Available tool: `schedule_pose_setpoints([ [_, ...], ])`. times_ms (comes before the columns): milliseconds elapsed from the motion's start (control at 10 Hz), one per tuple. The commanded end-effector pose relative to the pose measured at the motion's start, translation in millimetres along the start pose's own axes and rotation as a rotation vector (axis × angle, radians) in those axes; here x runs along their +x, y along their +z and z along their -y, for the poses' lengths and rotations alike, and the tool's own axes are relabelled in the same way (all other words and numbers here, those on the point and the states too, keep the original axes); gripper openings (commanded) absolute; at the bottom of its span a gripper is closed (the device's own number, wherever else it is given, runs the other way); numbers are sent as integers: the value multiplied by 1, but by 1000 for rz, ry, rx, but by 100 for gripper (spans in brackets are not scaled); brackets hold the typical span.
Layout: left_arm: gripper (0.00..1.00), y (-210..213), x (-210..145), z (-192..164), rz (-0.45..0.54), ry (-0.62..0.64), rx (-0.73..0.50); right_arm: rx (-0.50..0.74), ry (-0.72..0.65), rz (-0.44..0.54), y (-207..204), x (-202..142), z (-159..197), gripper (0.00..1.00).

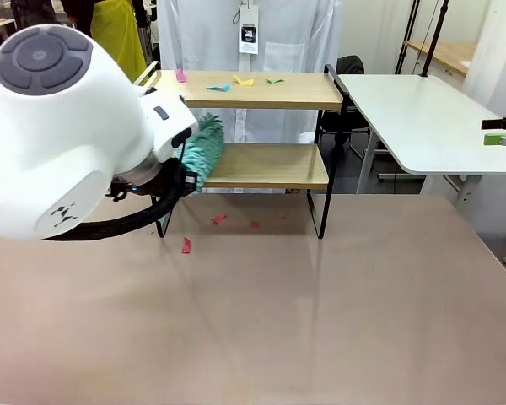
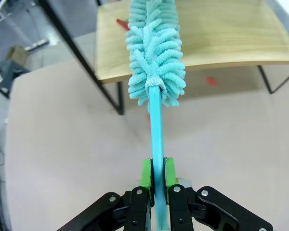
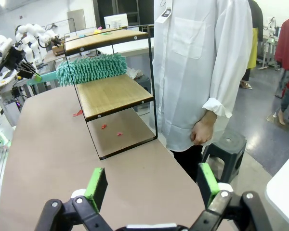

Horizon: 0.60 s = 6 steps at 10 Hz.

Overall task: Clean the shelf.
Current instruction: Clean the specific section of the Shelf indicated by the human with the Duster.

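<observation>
1. The shelf (image 1: 261, 89) stands at the far side of the table (image 1: 337, 321), with a person (image 3: 202, 72) just behind it.
2. Left gripper (image 2: 157, 169): jaws clamped narrow on the thin blue handle of a teal duster (image 1: 204, 150). The fluffy head reaches in from the shelf's left end, between the two boards and over the lower one. I cannot tell whether it touches the wood.
3. Right gripper (image 3: 151, 185): jaws wide, holding nothing, well off the shelf's right end.
4. Debris:
   - Coloured paper scraps (image 1: 243, 82) lie on the shelf's top board.
   - One red scrap (image 2: 121, 22) lies on the lower board beside the duster head.
   - Red bits (image 1: 219, 218) lie on the table under and in front of the shelf.
5. Step in hand, as I judge it: sweeping the lower board. The top board looks untouched.
6. The next move calls for:
   - pressing the head flat onto the board;
   - drawing it along so the red scrap goes over the edge;
   - keeping the handle off the black frame posts.
7. After that, the head must lift over the raised side rail to reach the top board.
</observation>
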<state>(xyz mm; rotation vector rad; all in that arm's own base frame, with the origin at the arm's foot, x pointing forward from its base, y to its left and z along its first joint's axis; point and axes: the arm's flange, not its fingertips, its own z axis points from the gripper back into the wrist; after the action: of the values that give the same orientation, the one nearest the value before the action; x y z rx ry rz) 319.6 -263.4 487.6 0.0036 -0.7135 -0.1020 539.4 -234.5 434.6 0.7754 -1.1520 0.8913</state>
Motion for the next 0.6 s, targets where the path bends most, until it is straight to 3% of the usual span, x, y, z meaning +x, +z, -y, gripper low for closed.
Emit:
schedule_pose_setpoints([
  [0, 13, 9, -5, -10, 20, 13, 107, 1, 3, 0, -1, 2, -1, 100],
  [200, 13, 21, -8, -26, 66, -5, 229, 1, 3, 0, -1, 2, -1, 100],
  [500, 13, 41, -13, -18, 169, -52, 361, 1, 3, 0, -1, 2, -1, 100],
])
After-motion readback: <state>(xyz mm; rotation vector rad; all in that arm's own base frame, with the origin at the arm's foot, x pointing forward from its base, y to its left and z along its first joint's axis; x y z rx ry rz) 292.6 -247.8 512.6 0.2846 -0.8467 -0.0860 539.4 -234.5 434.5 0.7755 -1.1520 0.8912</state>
